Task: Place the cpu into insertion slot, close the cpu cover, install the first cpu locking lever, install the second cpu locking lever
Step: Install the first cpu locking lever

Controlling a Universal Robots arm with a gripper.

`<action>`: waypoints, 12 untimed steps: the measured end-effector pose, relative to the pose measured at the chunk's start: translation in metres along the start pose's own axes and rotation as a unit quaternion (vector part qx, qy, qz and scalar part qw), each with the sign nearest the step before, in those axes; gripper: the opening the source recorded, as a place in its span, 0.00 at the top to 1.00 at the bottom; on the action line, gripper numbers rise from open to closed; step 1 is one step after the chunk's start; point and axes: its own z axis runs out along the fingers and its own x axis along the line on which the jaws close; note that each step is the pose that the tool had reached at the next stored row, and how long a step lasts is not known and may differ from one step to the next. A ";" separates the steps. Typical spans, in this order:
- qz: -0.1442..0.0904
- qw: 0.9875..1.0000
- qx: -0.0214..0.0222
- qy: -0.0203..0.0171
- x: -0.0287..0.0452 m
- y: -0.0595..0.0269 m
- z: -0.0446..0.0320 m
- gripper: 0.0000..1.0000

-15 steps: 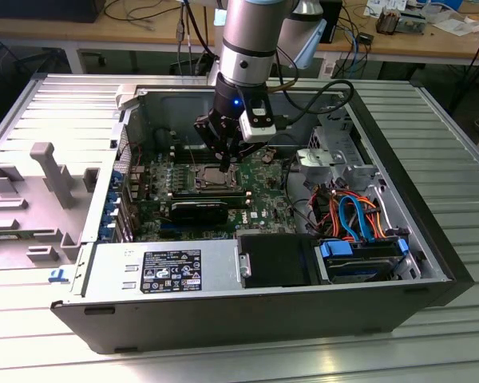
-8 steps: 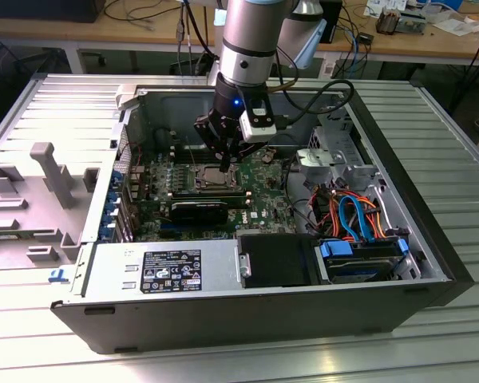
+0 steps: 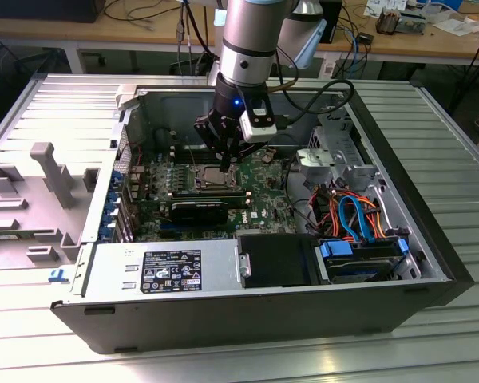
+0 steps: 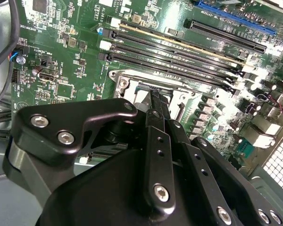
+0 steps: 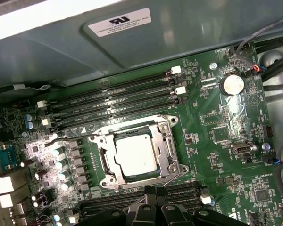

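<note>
While your arm hangs inside the open computer case, the green motherboard spreads below the end effector. Just beyond its fingertips you see the insertion slot, its cpu cover lying flat around the seated cpu. The black memory slots run past the socket's far side. You can tell that the end effector is clenched.
</note>
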 end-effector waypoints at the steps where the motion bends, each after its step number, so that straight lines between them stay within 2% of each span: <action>1: -0.001 1.000 0.000 0.000 0.0000 0.0000 0.0000 0.89; 12: -0.005 1.000 0.000 -0.001 0.0000 0.0000 0.0000 0.89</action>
